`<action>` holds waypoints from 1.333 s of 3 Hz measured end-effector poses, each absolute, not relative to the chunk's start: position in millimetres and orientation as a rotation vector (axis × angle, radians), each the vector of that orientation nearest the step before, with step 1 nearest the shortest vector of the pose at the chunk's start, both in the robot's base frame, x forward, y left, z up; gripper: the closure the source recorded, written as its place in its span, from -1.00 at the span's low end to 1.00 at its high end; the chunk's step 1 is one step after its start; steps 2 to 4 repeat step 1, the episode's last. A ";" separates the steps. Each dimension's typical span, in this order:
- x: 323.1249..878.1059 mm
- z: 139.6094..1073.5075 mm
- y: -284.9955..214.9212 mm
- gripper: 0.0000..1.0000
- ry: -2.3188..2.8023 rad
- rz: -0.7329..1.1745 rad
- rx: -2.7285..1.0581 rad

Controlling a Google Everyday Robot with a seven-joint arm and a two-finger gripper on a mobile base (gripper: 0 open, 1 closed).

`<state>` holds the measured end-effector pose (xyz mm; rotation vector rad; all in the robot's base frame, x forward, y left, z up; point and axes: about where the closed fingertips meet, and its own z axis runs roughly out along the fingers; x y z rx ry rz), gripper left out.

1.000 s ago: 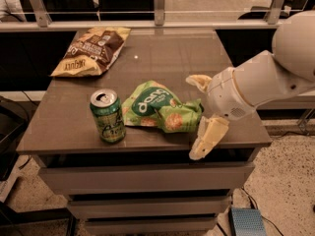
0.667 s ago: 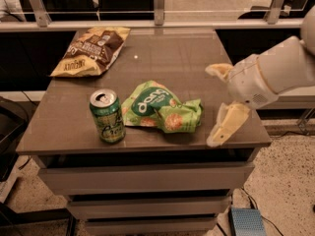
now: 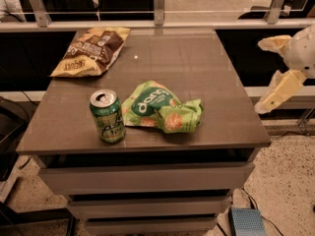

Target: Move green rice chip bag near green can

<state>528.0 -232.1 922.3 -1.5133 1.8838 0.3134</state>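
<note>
The green rice chip bag lies crumpled on the brown table top, its left edge right beside the green can. The can stands upright near the table's front left. My gripper is at the right edge of the view, off the table's right side and well clear of the bag. Its two pale fingers are spread apart and hold nothing.
A larger brown-and-yellow chip bag lies at the table's back left corner. The table has drawers below its front edge. A railing and glass run behind it. A small blue-grey box sits on the floor at the lower right.
My gripper has pulled back to the right, away from the bag and off the table's edge. The bag and can have stayed in place.
</note>
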 end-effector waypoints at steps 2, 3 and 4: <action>533.4 936.6 -240.6 -1.00 1.871 0.282 -1.497; 533.4 936.6 -240.6 -1.00 1.871 0.282 -1.497; 533.4 936.6 -240.6 -1.00 1.871 0.282 -1.497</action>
